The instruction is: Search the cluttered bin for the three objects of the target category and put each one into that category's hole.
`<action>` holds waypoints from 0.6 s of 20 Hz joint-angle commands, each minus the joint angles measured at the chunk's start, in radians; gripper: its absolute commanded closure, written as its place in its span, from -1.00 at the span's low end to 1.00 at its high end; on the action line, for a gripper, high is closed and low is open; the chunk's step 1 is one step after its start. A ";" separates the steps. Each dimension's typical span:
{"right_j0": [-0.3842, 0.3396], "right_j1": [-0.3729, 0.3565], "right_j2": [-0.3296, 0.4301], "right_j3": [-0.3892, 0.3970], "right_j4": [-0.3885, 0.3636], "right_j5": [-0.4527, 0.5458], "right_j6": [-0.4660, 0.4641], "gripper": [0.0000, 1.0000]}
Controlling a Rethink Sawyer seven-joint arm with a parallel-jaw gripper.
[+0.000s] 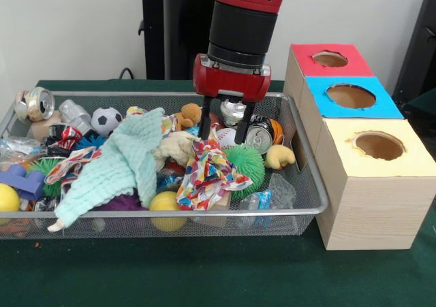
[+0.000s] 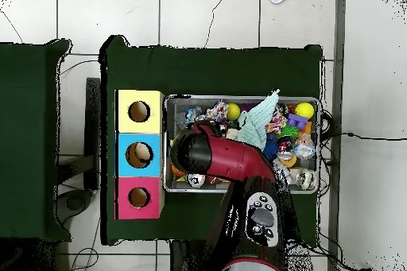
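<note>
Green bench (image 1: pixel 204 280) fills the lower frame; above it, a wire bin (image 1: pixel 300 208) crowded with toys, cans and cloths. At centre the claw (image 1: pixel 225 131), prongs apart and empty, dips toward a patterned cloth (image 1: pixel 208 174). At right stand red (image 1: pixel 330 59), blue (image 1: pixel 351 96) and yellow (image 1: pixel 379 146) holes; overhead, something seems to sit in the blue one, so sorting looks barely begun.

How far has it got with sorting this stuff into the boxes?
Perhaps one done: something pale shows inside the blue-topped box. In hand: nothing yet; the open gripper reaches down above the multicoloured patterned cloth in the wire mesh bin. Left: the bin looks full.
</note>
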 commanded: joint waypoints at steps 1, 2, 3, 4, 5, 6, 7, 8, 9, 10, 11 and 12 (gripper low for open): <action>-0.009 0.017 0.025 0.048 0.063 0.108 0.238 -1.00; 0.003 0.019 0.019 0.037 0.072 0.126 0.246 -1.00; -0.007 0.030 0.011 0.010 0.076 0.148 0.238 -1.00; 0.003 0.035 0.003 -0.001 0.083 0.157 0.244 -1.00; -0.007 0.058 -0.009 -0.057 0.092 0.189 0.239 -1.00; 0.002 0.065 -0.018 -0.072 0.095 0.198 0.242 -1.00; 0.017 0.041 -0.013 0.010 0.090 0.144 0.255 -1.00; 0.025 0.043 -0.019 0.010 0.094 0.147 0.260 -1.00; 0.029 0.055 -0.027 -0.029 0.102 0.177 0.260 -1.00; 0.035 0.059 -0.032 -0.039 0.105 0.187 0.263 -1.00; 0.055 0.053 -0.042 -0.053 0.111 0.216 0.269 -1.00; 0.042 0.057 -0.042 -0.054 0.112 0.215 0.261 -1.00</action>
